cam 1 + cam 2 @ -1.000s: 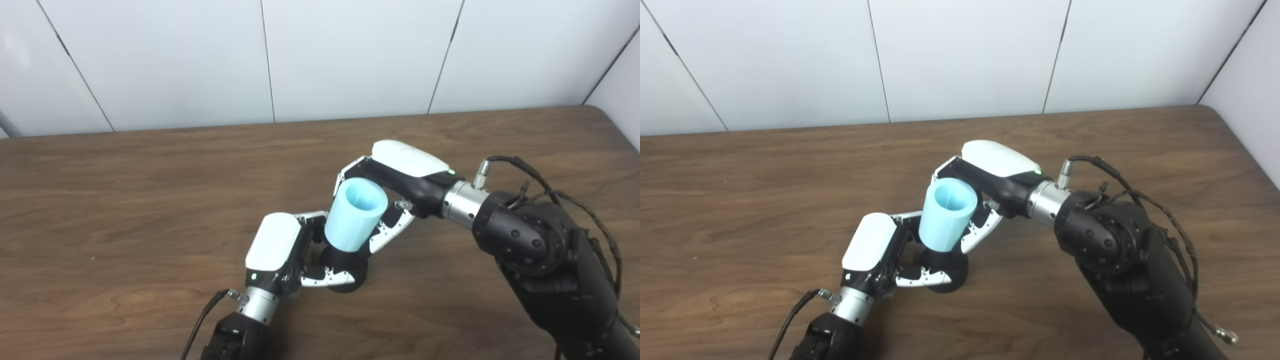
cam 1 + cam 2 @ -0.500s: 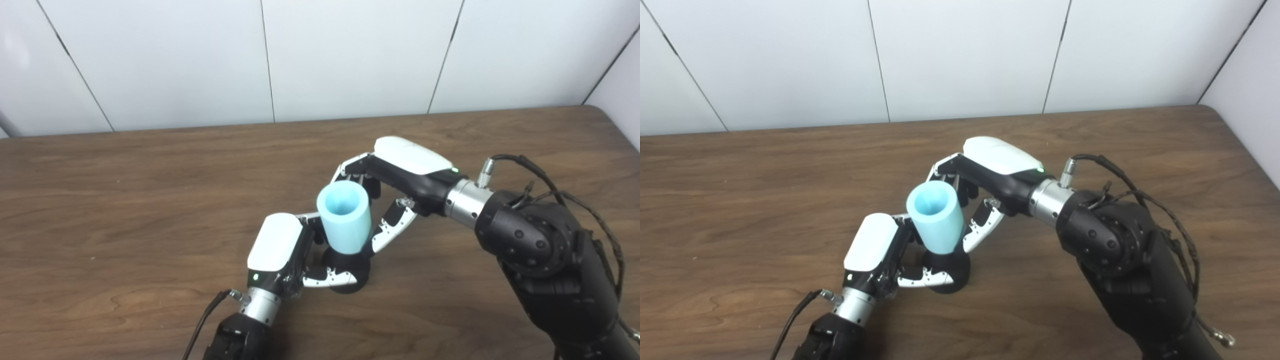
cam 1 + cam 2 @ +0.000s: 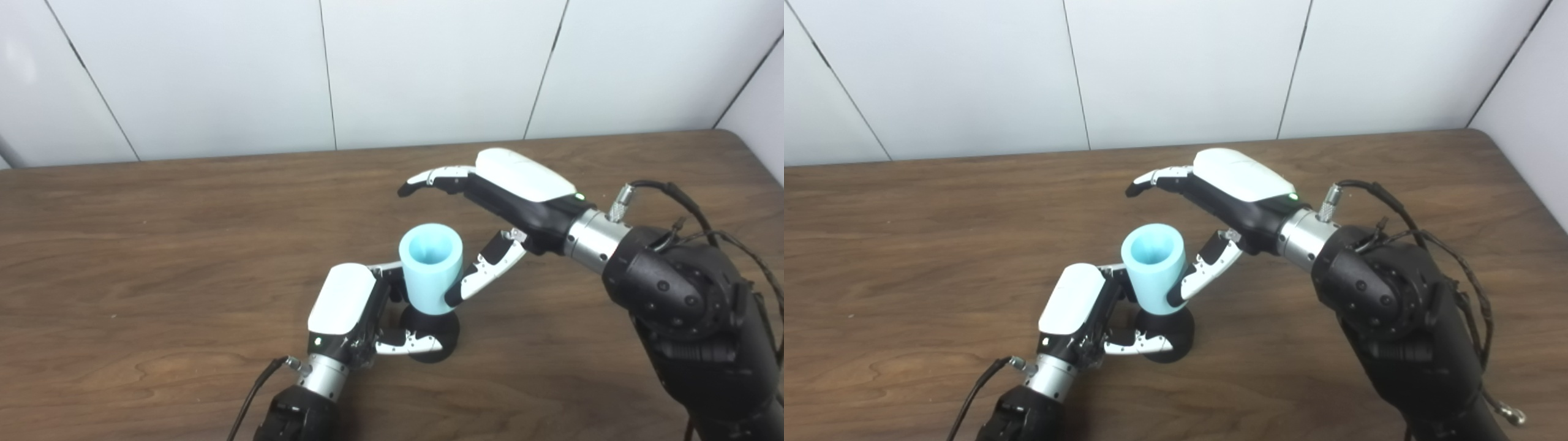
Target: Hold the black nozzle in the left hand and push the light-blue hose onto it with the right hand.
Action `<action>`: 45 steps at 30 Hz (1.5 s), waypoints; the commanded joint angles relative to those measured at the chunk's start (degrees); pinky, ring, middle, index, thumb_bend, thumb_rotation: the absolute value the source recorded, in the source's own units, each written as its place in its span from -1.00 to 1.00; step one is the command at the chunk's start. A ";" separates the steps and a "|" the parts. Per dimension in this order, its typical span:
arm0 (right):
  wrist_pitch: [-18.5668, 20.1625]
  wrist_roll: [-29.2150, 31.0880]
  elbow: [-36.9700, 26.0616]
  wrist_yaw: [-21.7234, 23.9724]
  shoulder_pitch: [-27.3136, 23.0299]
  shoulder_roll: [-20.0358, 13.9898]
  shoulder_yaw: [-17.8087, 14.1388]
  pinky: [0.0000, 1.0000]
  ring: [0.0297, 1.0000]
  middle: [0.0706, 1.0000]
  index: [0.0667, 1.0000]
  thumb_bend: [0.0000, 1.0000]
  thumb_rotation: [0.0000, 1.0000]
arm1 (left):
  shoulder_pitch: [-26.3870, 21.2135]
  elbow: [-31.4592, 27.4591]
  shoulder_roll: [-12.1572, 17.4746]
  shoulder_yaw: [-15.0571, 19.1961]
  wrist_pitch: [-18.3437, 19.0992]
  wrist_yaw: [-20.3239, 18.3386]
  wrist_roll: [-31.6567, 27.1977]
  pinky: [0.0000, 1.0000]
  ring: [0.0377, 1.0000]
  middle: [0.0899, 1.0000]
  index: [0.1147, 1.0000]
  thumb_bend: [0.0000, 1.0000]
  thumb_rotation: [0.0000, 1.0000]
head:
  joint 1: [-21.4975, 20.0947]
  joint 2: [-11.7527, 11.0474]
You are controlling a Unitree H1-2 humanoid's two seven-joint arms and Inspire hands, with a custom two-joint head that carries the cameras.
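Since the earlier frames, your right hand (image 3: 499, 202) has let go of the light-blue hose (image 3: 430, 267) and lifted up and back toward the right. Its fingers, wrapped around the hose a second ago, now stretch out flat above and beyond it, and only the thumb reaches down close beside the hose's right wall. I cannot tell whether the thumb touches it. The hose, tilted before, now stands nearly upright with its open mouth facing up, and its lower end is seated on the black nozzle (image 3: 436, 331).

Your left hand (image 3: 355, 306) keeps its grip low on the nozzle, fingers curled around the base, which rests on the wooden table (image 3: 153, 257) near the front middle.

The hose's long axis runs nearly vertical, and it lies below and to the left of your open right hand, which is the nearer free hand. Judging by this, any further seating would mean pressing straight down along that axis.
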 commanded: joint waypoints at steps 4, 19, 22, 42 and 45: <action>-0.09 1.53 -1.46 -0.97 -1.92 -2.38 -2.87 0.36 0.64 0.66 0.62 1.00 -0.52 | 0.99 1.52 0.34 -0.53 0.92 -2.01 0.54 -0.11 -0.09 -0.22 -0.12 0.01 -1.00 | -0.08 -0.07; -0.70 14.97 -8.75 0.28 0.98 -7.34 -12.36 0.71 0.90 0.86 0.81 0.79 -0.01 | 0.80 1.46 0.68 -0.36 0.78 -2.33 0.15 -0.11 -0.08 -0.21 -0.13 0.01 -1.00 | 0.57 -0.04; -4.91 17.95 -9.25 -3.23 3.50 -6.92 -12.24 0.74 0.93 0.87 0.79 0.59 0.33 | 0.75 1.58 0.63 -0.33 0.92 -2.38 0.15 -0.11 -0.08 -0.21 -0.13 0.01 -1.00 | 0.72 -0.10; -22.41 3.44 -11.08 -7.75 13.13 -4.49 -5.16 1.00 1.00 1.00 0.93 0.40 1.00 | 0.46 2.16 1.29 -0.38 0.67 -2.78 0.37 -0.14 -0.13 -0.25 -0.11 0.00 -1.00 | 0.21 -0.39; -22.85 2.81 -11.07 -7.22 13.14 -4.35 -4.87 1.00 1.00 1.00 0.93 0.38 1.00 | 0.48 1.97 1.32 -0.65 1.04 -3.33 0.63 -0.13 -0.13 -0.25 -0.11 0.00 -1.00 | 0.30 -0.43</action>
